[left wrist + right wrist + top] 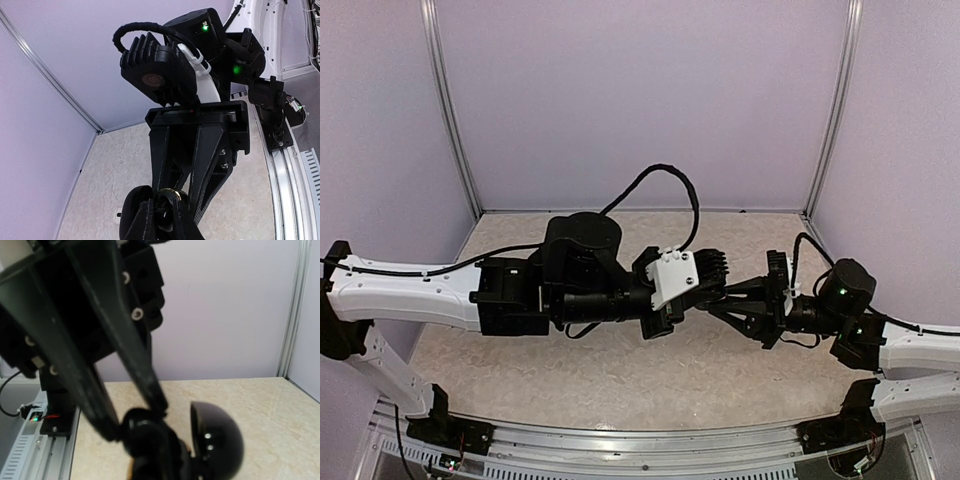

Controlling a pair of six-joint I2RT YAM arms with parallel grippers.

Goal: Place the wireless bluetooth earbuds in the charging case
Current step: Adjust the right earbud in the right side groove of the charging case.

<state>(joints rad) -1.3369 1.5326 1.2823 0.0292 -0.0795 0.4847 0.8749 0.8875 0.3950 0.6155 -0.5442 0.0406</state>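
Overhead from behind, wrist views close, both sharing left hand [137,421], right hand [180,199]

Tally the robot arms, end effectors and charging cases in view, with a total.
Robot arms: 2, left arm and right arm
End effectors: 2, left end effector and right end effector
Black charging case: 1
Total: 5

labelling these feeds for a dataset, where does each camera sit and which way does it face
Top external: high behind the bases, looking down at the table; shows both arms, left gripper and right gripper meeting mid-air.
Left wrist: on the left arm, looking past its own fingers at the right gripper and arm.
Right wrist: on the right arm, looking at the left gripper's fingers and the black case; own fingers blurred at bottom.
Shared: both wrist views show the black case, from opposite sides.
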